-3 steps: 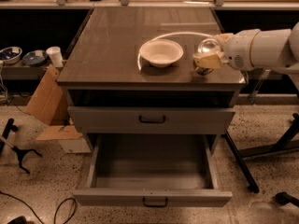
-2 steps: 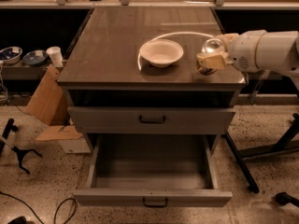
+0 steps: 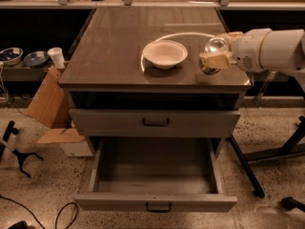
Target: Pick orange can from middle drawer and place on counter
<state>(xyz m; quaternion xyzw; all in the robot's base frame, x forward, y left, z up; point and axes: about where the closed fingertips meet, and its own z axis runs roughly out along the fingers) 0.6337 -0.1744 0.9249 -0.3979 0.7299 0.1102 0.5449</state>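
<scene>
Gripper [image 3: 215, 61] is over the right front part of the tabletop [image 3: 114, 46], coming in from the right on the white arm [image 3: 274, 49]. Jaws are closed round the can [image 3: 217, 45], one tan finger [image 3: 220, 60] across its side. Can is tipped, silver top facing up and toward the camera, orange-brown side showing below the finger. Can't tell whether its base touches the tabletop or sits just above it. It's just right of the white bowl [image 3: 165, 54], not touching it, and near the right edge. Bowl sits inside the bright ring reflection [image 3: 183, 34], about mid-width and toward the front. Below the tabletop there's a dark open gap, then a closed drawer [image 3: 114, 123] with a dark pull handle [image 3: 155, 122]. Under that, the open drawer [image 3: 157, 202] is pulled well out toward the camera, grey boxy inside visible, small handle [image 3: 158, 207] centred on its front. Left of the cabinet: a white paper cup [image 3: 56, 57] on a low shelf and cardboard [image 3: 45, 99] leaning on the cabinet side. Black cables [image 3: 62, 213] lie on the speckled floor.
</scene>
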